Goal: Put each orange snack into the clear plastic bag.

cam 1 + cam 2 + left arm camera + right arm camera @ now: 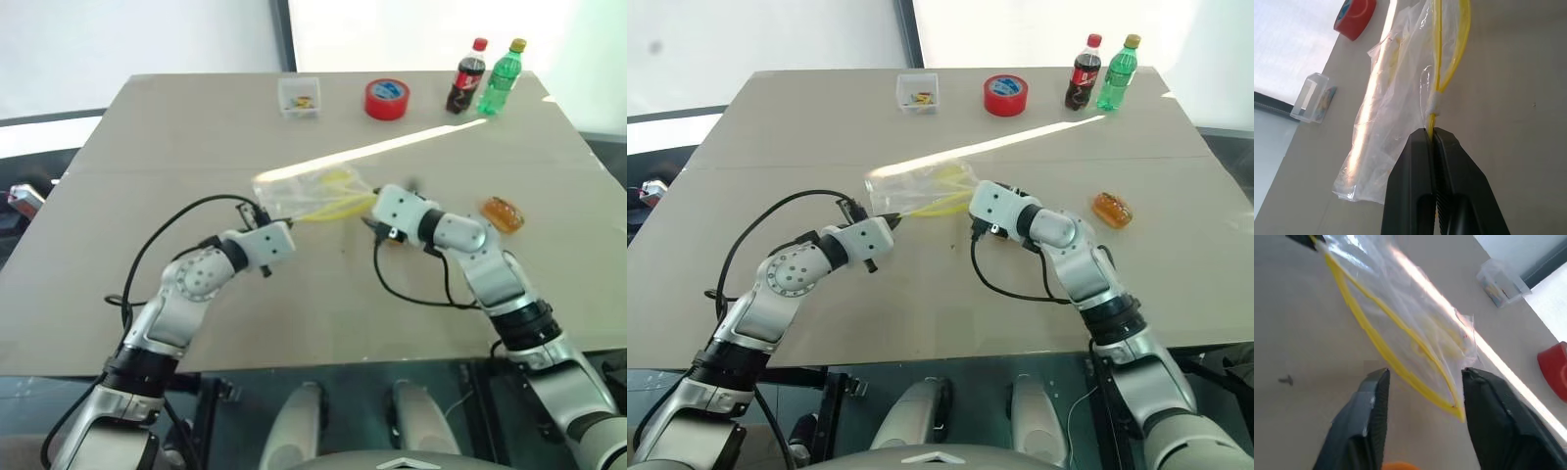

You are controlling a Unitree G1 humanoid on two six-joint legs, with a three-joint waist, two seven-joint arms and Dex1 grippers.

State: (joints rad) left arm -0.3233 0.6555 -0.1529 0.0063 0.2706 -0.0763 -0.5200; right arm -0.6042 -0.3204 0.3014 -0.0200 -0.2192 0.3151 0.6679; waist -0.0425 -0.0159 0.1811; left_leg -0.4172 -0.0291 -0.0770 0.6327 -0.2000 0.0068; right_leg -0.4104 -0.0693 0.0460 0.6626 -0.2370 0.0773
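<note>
At mid-table, the left gripper (1433,134) pinches the yellow strip at one end of the bag (312,194), whose mouth gapes toward the right gripper (1422,382), its fingers parted and empty, with one snack (503,212) lying off to its right.
</note>
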